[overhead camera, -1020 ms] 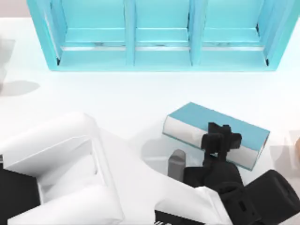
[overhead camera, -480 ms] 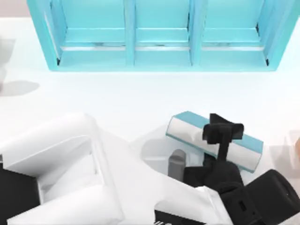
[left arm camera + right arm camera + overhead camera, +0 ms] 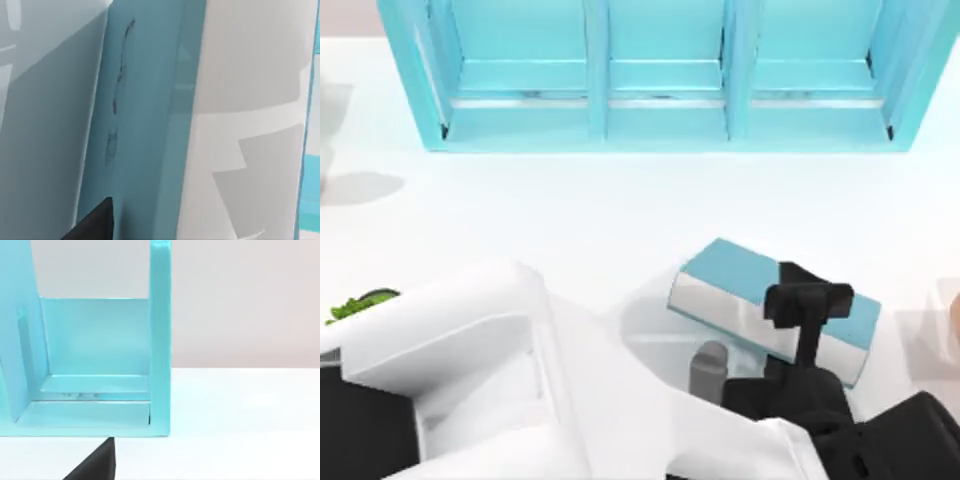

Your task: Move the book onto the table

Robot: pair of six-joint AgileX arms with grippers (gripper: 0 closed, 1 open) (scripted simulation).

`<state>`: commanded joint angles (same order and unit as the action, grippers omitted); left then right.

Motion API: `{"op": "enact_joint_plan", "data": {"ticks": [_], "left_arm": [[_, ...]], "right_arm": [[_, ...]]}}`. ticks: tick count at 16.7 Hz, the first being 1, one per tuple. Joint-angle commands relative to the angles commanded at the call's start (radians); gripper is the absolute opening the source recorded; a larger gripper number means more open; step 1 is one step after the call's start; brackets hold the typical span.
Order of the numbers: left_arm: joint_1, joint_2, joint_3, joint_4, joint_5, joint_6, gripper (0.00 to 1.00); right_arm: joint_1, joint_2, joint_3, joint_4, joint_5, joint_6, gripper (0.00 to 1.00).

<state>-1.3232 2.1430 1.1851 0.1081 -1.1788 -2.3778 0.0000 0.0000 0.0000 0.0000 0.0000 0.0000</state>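
The teal shelf unit (image 3: 660,75) stands along the far edge of the white bench (image 3: 570,210), its three open compartments facing the arms. In the right wrist view the shelf unit's (image 3: 95,365) end compartment and side wall sit on the bench (image 3: 240,410). A small green object (image 3: 360,303) peeks out at the left edge of the top view, beside the left arm (image 3: 470,380), whose white body covers much of the near bench. Nothing stands between the book and the shelf unit.

The book (image 3: 740,285) lies right of centre on the near part of the bench, tilted with one long edge raised, its white page edges facing the left arm. The left end effector (image 3: 807,300) pinches the book across its thickness near the book's right end. In the left wrist view the book's (image 3: 145,120) teal cover runs close to the camera with the bench (image 3: 250,100) behind it.

Compared with a second ago, the book has rolled so that more of its teal cover shows, and the left arm has shifted slightly to the right. I cannot tell the state of the right end effector.
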Motion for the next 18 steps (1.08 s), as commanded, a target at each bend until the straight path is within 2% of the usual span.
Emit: {"op": "enact_joint_plan", "data": {"ticks": [4, 12, 15, 18], "left_arm": [[-0.092, 0.031, 0.07, -0.273, -0.017, -0.258, 1.0], [-0.275, 0.076, 0.224, -1.025, -0.077, -0.89, 1.0], [-0.317, 0.082, 0.26, -1.196, -0.093, -1.047, 1.0], [-0.336, 0.085, 0.276, -1.271, -0.1, -1.12, 1.0]], "right_arm": [[0.0, 0.0, 0.0, 0.0, 0.0, 0.0, 1.0], [0.0, 0.0, 0.0, 0.0, 0.0, 0.0, 1.0], [0.0, 0.0, 0.0, 0.0, 0.0, 0.0, 1.0], [0.0, 0.0, 0.0, 0.0, 0.0, 0.0, 1.0]]}}
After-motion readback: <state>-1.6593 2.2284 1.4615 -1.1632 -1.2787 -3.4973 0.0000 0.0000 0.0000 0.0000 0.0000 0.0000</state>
